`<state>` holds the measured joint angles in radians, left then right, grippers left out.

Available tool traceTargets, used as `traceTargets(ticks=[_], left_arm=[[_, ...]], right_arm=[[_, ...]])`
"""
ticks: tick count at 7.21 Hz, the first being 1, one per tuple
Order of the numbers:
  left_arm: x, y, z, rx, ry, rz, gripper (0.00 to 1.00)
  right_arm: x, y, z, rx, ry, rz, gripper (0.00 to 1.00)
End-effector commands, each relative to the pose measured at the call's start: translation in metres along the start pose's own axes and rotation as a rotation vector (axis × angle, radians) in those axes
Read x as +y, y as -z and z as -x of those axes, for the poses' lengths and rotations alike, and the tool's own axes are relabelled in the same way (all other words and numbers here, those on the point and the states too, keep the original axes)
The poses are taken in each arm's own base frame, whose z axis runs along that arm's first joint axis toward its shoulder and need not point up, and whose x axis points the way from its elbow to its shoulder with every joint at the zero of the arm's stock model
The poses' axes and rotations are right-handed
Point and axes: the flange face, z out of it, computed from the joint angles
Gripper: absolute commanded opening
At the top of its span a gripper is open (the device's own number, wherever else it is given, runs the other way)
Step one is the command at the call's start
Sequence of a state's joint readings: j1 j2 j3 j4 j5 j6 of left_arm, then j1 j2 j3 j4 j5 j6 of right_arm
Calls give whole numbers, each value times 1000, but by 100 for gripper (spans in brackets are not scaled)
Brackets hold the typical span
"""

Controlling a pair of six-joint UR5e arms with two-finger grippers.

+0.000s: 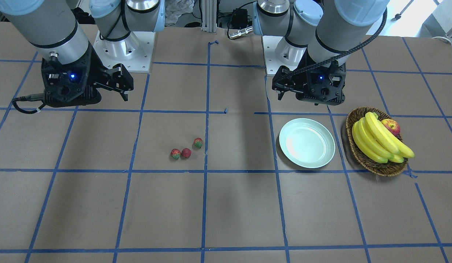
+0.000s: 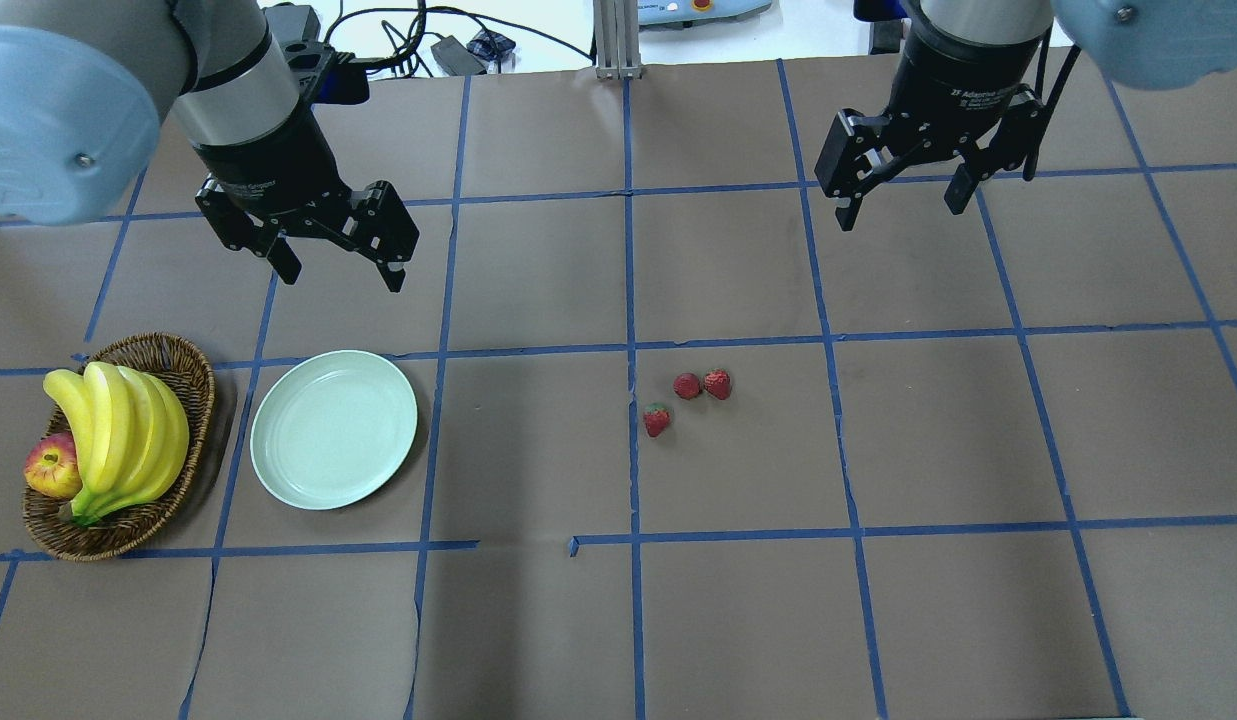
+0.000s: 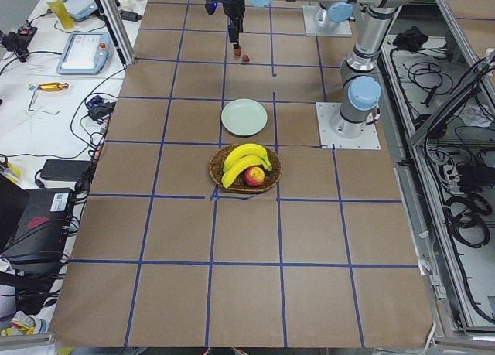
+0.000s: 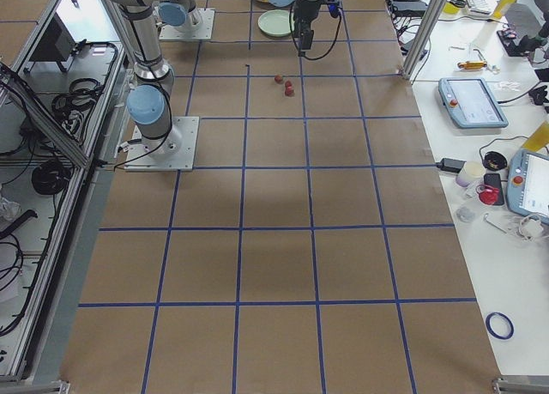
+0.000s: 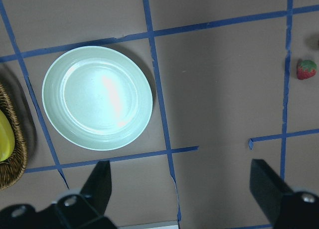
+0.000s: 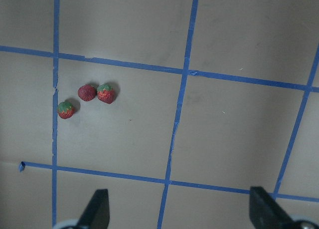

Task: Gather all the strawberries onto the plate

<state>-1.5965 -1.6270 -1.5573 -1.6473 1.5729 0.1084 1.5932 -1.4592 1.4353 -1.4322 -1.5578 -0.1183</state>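
Three small red strawberries [image 2: 687, 386] with green caps lie close together on the brown table near its middle; they also show in the right wrist view [image 6: 87, 93] and the front view [image 1: 186, 153]. The pale mint-green plate [image 2: 334, 429] is empty and sits to their left; the left wrist view [image 5: 97, 98] shows it too. My left gripper [image 2: 343, 278] is open and empty, above the table just beyond the plate. My right gripper [image 2: 900, 212] is open and empty, raised beyond and to the right of the strawberries.
A brown wicker basket [image 2: 193, 360] holding bananas [image 2: 118, 430] and a red-yellow apple [image 2: 53, 465] stands just left of the plate. Blue tape lines grid the brown table cover.
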Motion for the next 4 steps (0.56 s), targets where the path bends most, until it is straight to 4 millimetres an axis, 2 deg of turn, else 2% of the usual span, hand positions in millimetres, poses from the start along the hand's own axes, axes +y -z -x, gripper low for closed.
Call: traceTargets(ticks=[1, 4], left_arm=[[-2, -3, 3, 4, 1, -3, 100], [-4, -6, 3, 1, 1, 2, 100]], right_arm=[[0, -1, 1, -6, -1, 1, 100], [-2, -6, -1, -2, 2, 12, 100]])
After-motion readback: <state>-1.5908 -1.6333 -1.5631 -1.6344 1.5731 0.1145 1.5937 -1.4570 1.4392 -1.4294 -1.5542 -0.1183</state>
